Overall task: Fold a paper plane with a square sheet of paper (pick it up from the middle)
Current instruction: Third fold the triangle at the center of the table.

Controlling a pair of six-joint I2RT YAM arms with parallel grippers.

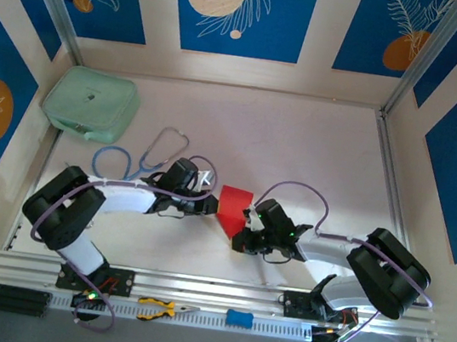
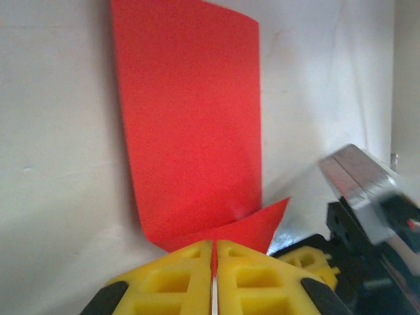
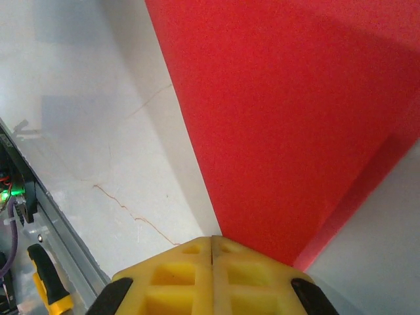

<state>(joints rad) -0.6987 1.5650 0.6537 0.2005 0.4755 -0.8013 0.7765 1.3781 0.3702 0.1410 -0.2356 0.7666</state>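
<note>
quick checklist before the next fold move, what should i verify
1. Left claw shut on the red paper: not ok, still slightly open.
2. Right claw shut on the same sheet: ok.
3. No tears in the paper that shows: ok.
4. Paper lifted off the table: cannot tell.
5. Mint-green pouch well apart from the paper: ok.
6. Dart shape finished: not ok, one folded corner shows.

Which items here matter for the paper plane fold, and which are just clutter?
In play:
- red paper, pinched at its edge by the right claw

Clutter:
- mint-green pouch
- stethoscope
- yellow-handled pliers
- small blue item
</note>
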